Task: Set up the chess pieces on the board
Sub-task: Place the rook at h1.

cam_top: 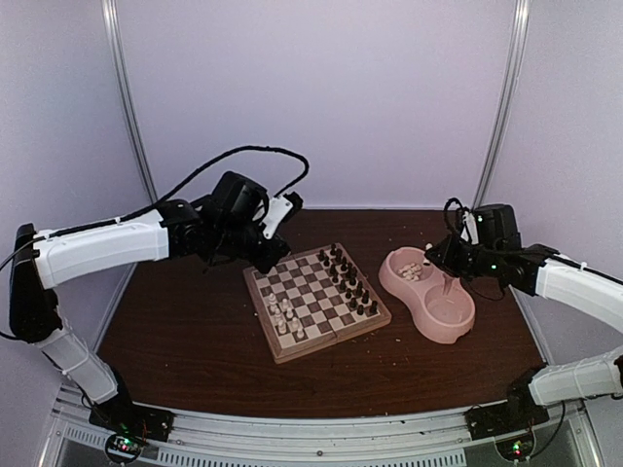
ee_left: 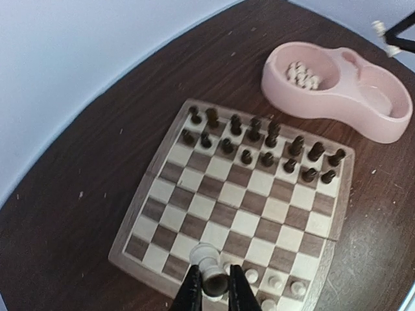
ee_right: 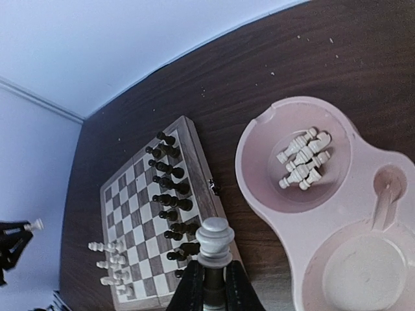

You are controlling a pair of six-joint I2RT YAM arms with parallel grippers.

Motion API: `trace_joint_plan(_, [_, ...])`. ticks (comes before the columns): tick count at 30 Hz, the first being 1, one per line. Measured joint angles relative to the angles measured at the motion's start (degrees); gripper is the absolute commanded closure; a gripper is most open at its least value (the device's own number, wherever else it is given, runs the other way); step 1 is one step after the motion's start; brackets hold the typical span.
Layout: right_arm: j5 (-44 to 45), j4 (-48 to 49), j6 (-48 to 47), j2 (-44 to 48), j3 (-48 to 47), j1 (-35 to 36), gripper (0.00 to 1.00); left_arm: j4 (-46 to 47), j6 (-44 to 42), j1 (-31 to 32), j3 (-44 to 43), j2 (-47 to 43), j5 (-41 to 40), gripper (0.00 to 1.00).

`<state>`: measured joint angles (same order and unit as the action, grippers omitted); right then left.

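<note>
The board [cam_top: 311, 292] lies at the table's middle, with dark pieces [cam_top: 348, 279] along its right side and a few cream-white chess pieces [cam_top: 285, 316] near its left edge. My left gripper [cam_top: 282, 209] hovers above the board's far-left corner. In the left wrist view, this gripper [ee_left: 214, 286] is shut on a white rook-like piece [ee_left: 209, 262] above the board's [ee_left: 240, 194] white side. My right gripper [ee_right: 214, 282] is shut on a white round-topped piece [ee_right: 215, 238] and hangs over the pink bowl.
A pink double bowl [cam_top: 458, 331] stands right of the board. Its far cup holds several white pieces [ee_right: 303, 161] lying down; its near cup holds none. Dark pieces [ee_left: 259, 146] fill two rows. The purple back wall is close behind.
</note>
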<state>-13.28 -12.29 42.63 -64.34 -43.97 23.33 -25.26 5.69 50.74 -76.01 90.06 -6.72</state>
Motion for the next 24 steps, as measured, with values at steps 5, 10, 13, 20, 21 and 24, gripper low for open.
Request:
trace_joint_plan(5, [0.02,1.79,-11.98,0.79,1.05,-0.02,0.97,-10.88,6.12,-6.16,-3.37,0.87,3.72,0.98])
trace_joint_plan(10, [0.00,5.22,-19.41,2.58,4.74,-0.11,0.97,-16.63,8.35,-8.48,-8.66,5.40,7.65,0.99])
trace_joint_plan(13, [0.04,7.15,-22.03,3.15,6.78,-0.11,0.98,-18.05,8.66,-8.55,-9.86,8.31,8.96,1.00])
trace_joint_plan(20, [3.56,8.20,-23.02,-2.64,4.57,-1.01,1.00,-19.28,8.96,-8.70,-10.88,13.79,10.43,1.00])
trace_joint_plan(21, [3.61,8.24,-23.06,-4.33,3.76,-1.27,1.00,-19.34,8.96,-8.76,-11.23,14.25,10.56,1.00])
trace_joint_plan(24, [3.32,8.41,-23.54,-9.49,1.46,-1.84,1.00,-19.87,8.87,-8.81,-13.57,15.98,10.71,1.00])
